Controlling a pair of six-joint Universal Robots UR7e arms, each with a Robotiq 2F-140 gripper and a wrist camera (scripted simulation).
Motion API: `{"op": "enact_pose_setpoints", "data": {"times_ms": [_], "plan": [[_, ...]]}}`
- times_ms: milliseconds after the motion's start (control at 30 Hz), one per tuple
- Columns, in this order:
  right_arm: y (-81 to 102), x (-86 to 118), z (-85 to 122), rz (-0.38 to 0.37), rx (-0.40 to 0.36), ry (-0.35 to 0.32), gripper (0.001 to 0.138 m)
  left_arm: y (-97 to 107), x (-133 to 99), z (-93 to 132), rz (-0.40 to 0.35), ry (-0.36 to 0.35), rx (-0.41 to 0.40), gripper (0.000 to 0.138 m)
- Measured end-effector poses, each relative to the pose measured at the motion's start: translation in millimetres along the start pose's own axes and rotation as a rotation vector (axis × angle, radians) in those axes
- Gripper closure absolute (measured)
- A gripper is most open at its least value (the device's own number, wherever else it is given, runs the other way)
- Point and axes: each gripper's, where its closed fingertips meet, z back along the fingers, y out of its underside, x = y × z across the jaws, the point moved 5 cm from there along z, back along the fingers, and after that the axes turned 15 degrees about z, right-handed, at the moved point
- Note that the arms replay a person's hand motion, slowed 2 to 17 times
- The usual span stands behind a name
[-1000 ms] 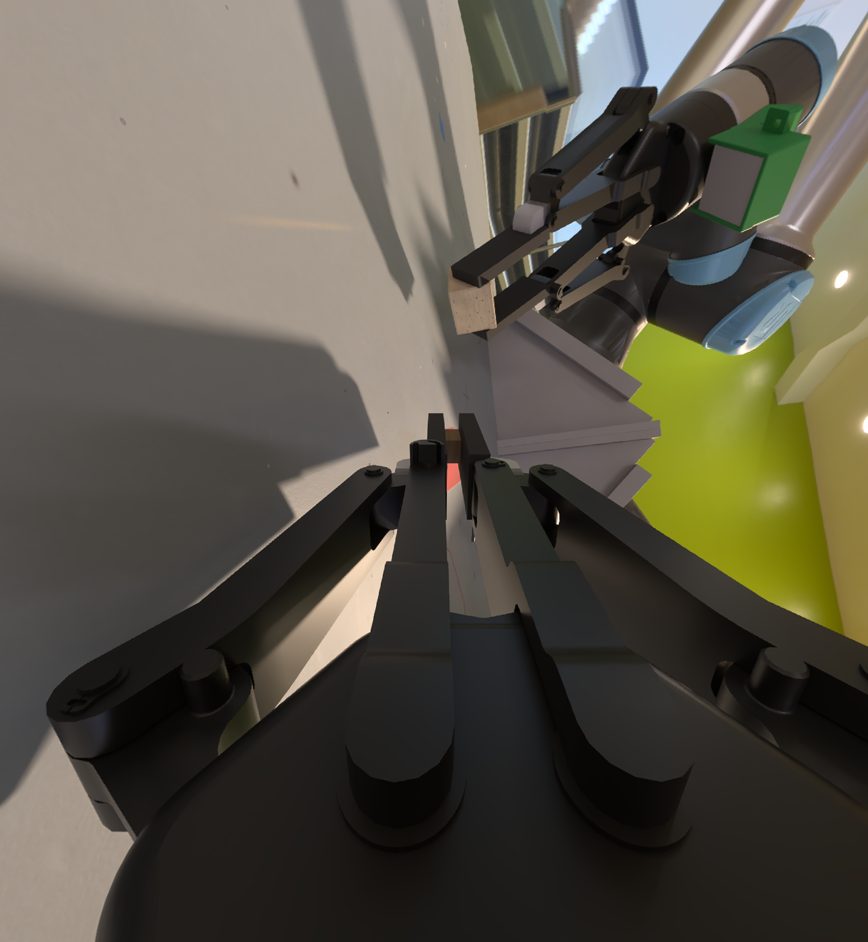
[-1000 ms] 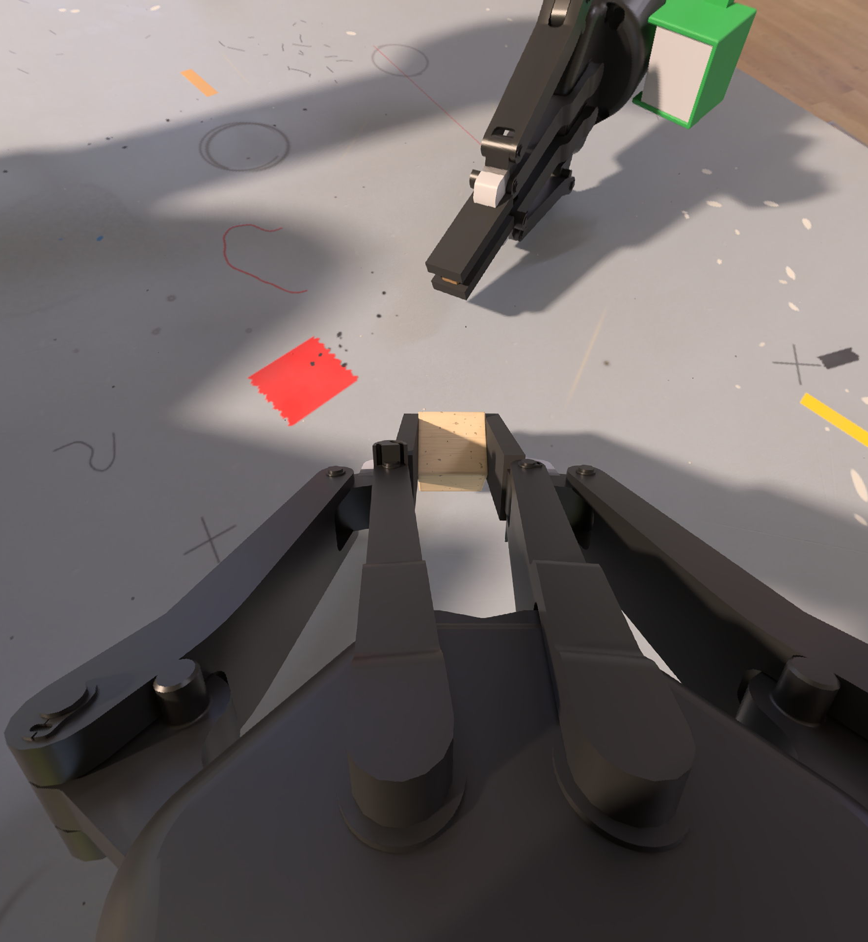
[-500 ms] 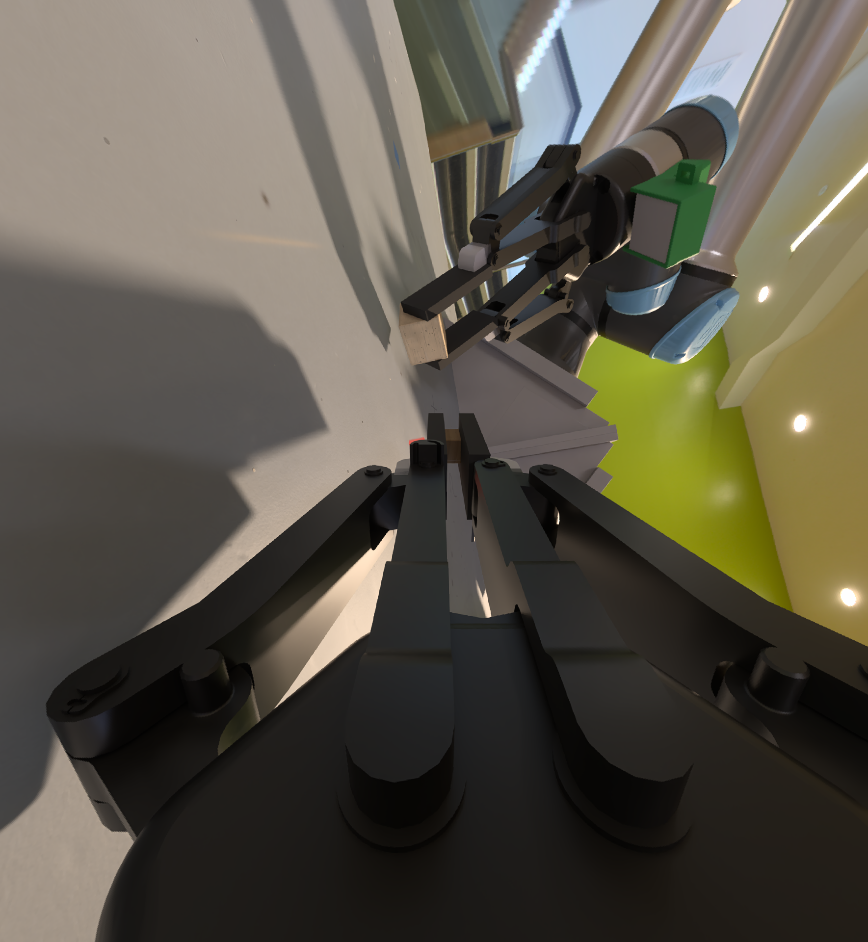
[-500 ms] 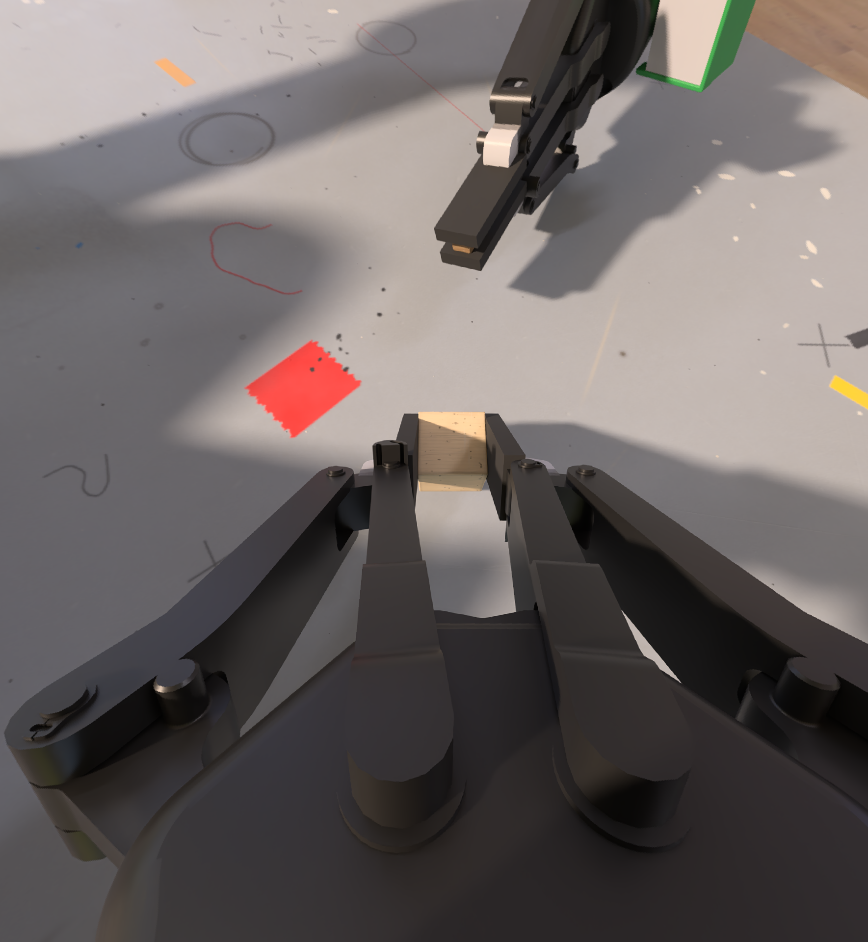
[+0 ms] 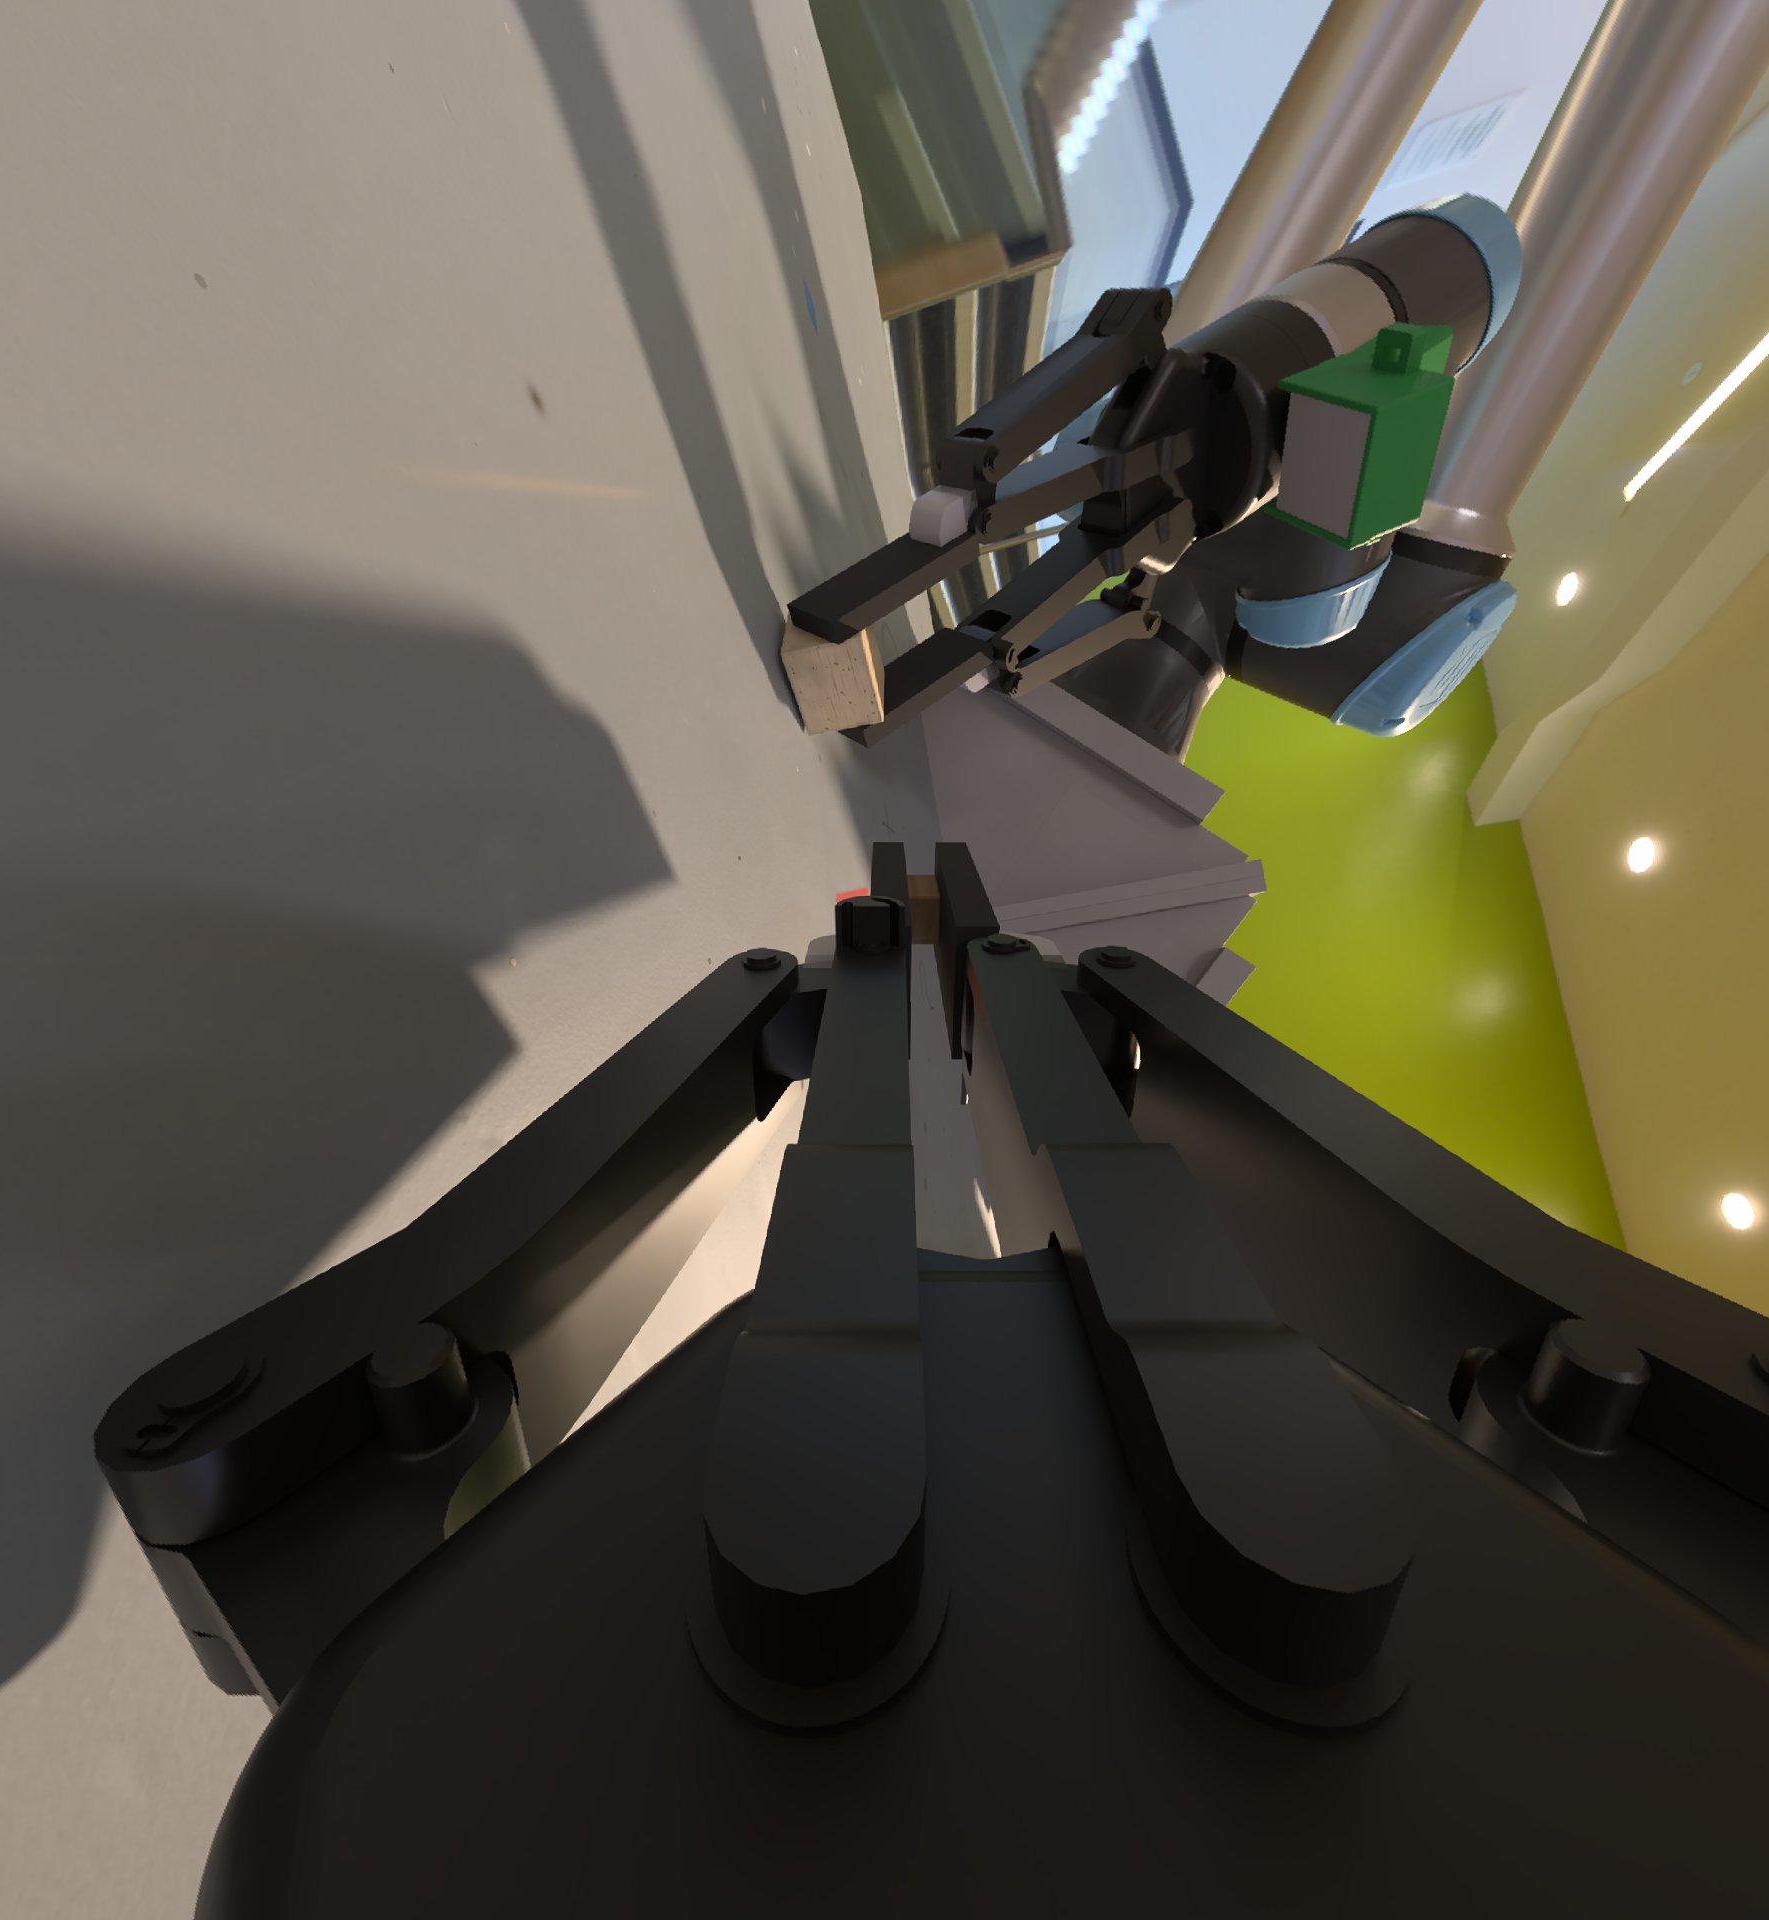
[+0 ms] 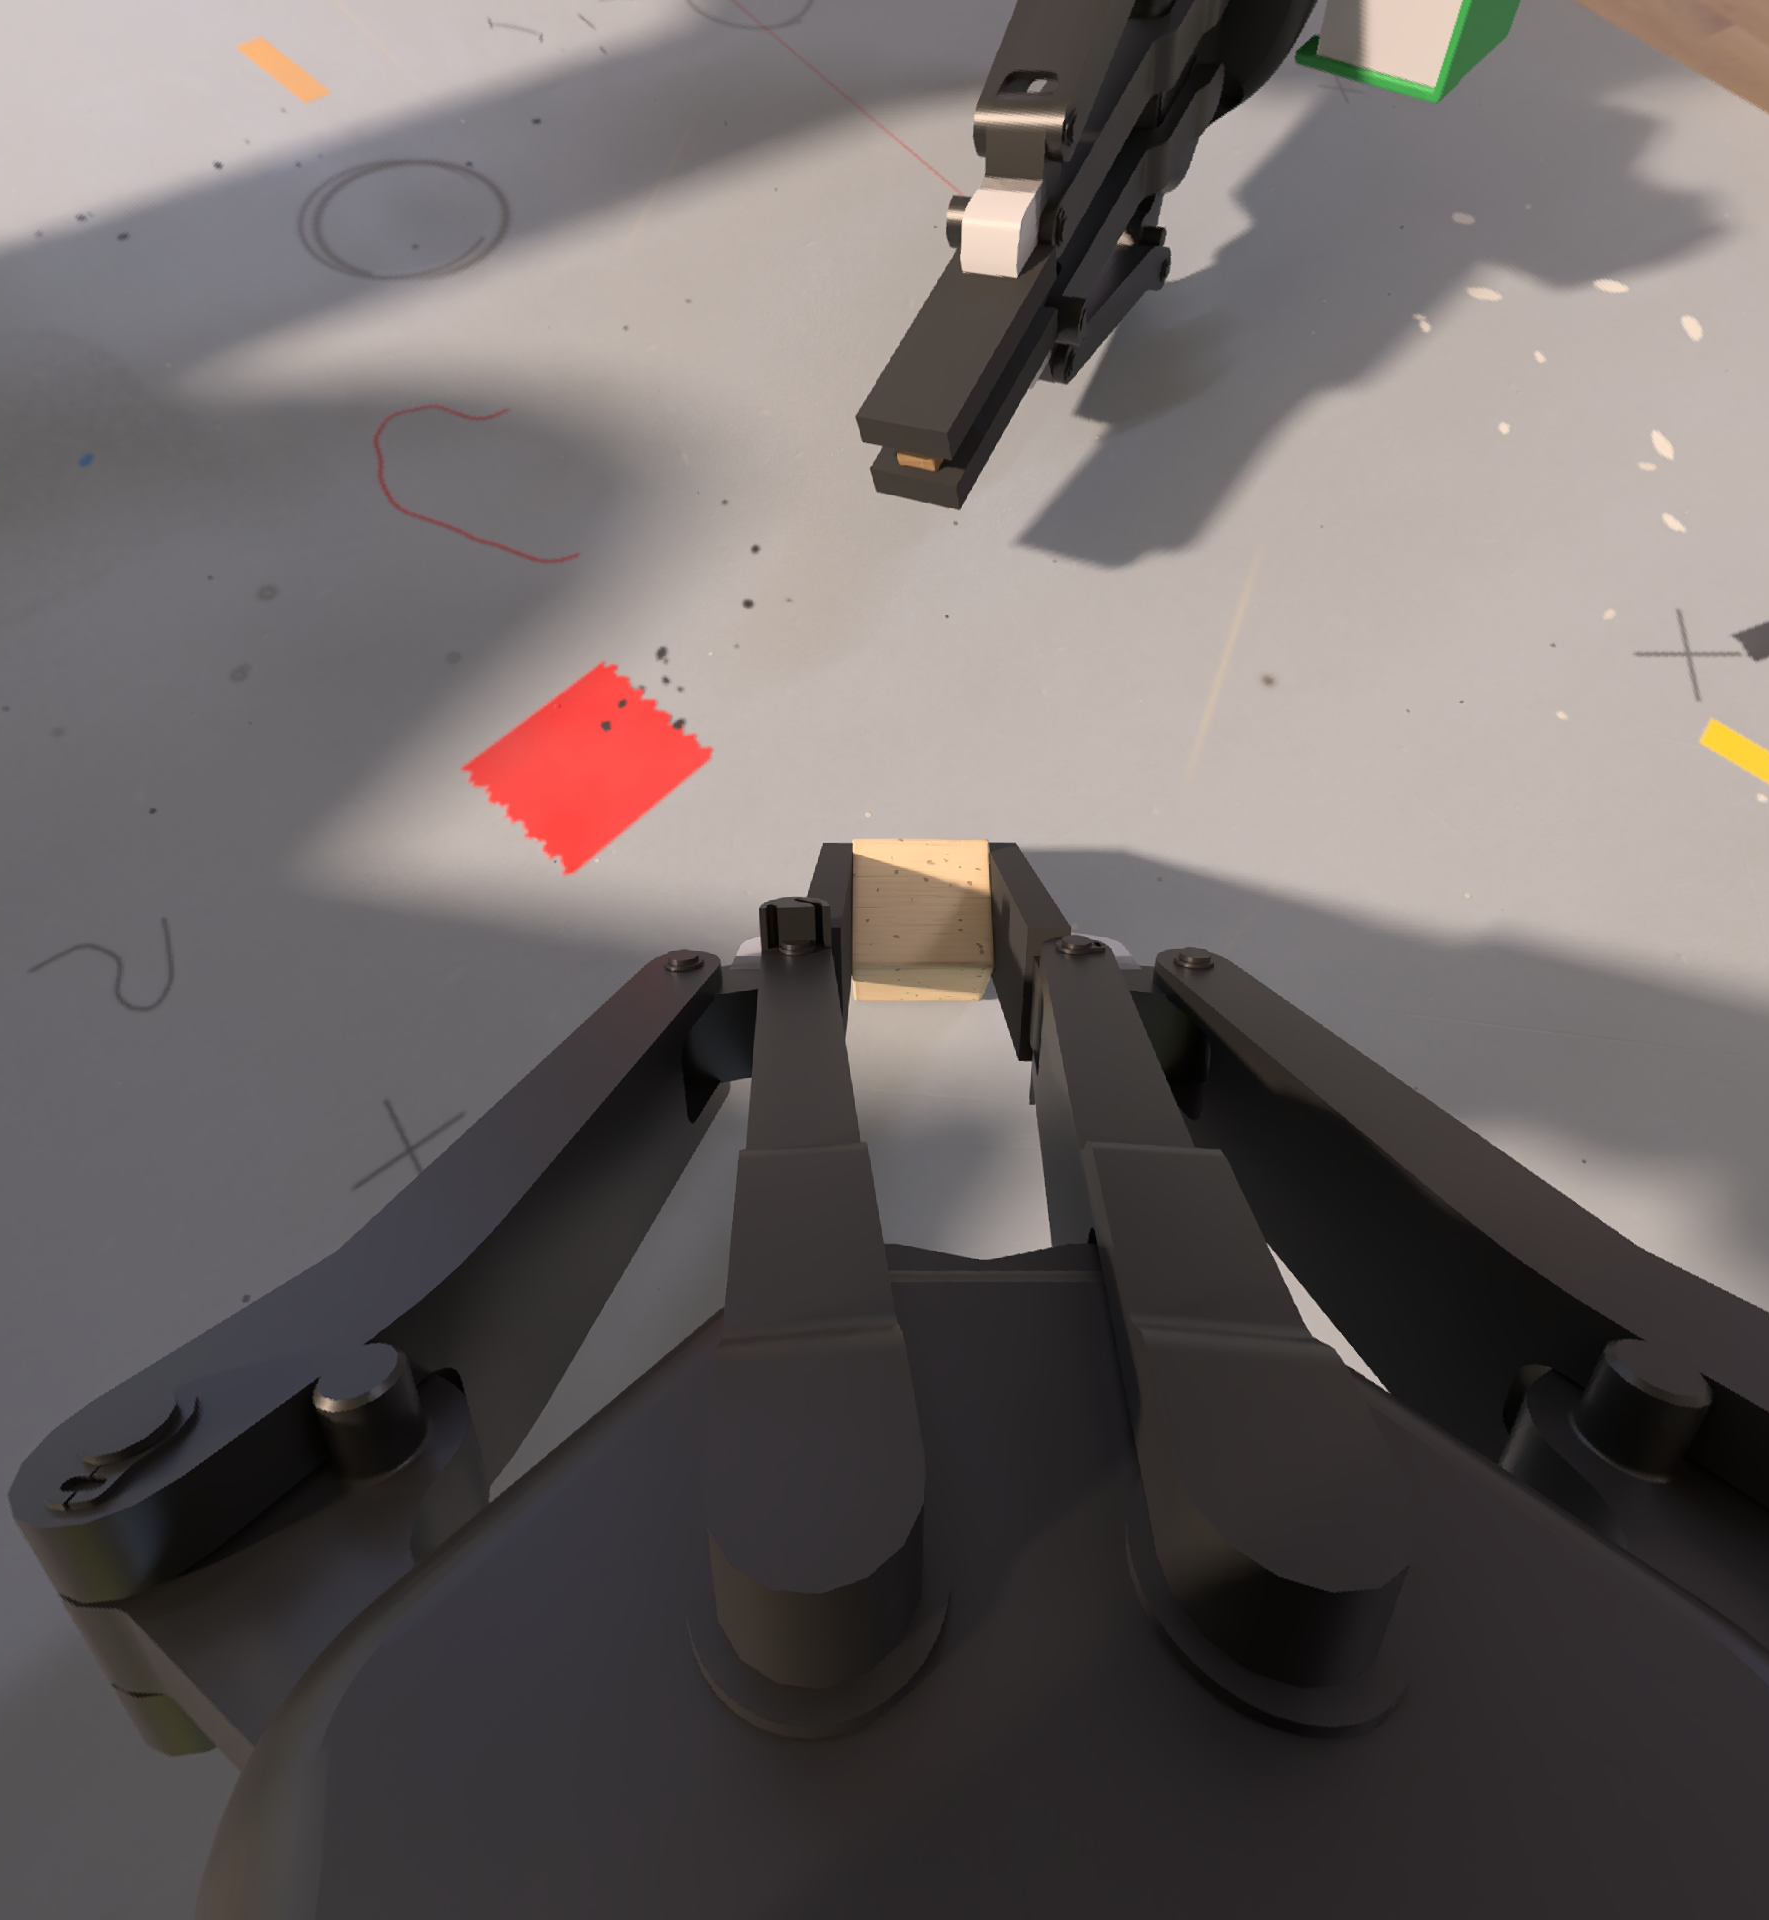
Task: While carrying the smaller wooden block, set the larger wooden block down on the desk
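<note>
Desk (image 6: 1275, 665) fills both views; right gripper (image 6: 921, 914), frame centre, is clamped on the large block (image 6: 919, 920), which looks at or just off the surface, so release is left. Left gripper (image 6: 916, 457), upper centre, pinches the small block (image 6: 916, 458) aloft. Two blocks, two grippers, one red patch (image 6: 589, 764).

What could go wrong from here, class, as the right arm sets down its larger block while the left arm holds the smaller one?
1. The right gripper grips the larger pale wooden block only at its fingertips; a bump against the grey desk might twist it loose.
2. The left gripper pinches the smaller tan wooden block by a sliver, so it may slip out.
</note>
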Motion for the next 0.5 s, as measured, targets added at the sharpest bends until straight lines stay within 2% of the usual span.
{"op": "enact_pose_setpoints", "data": {"times_ms": [67, 300, 500], "plan": [[-0.5, 0.5, 0.3, -0.015, -0.011, -0.009, 0.106, -0.2, -0.1, -0.8, 0.000, -0.001, 0.000, 0.130], [-1.5, -0.5, 1.4, -0.061, -0.043, -0.036, 0.092, 0.0, -0.2, -4.8, -0.005, -0.007, 0.010, 0.130], [-5.6, -5.5, 5.9, -0.090, -0.092, -0.031, 0.090, 1.4, -1.6, -9.7, -0.018, -0.008, 0.031, 0.130]]}}
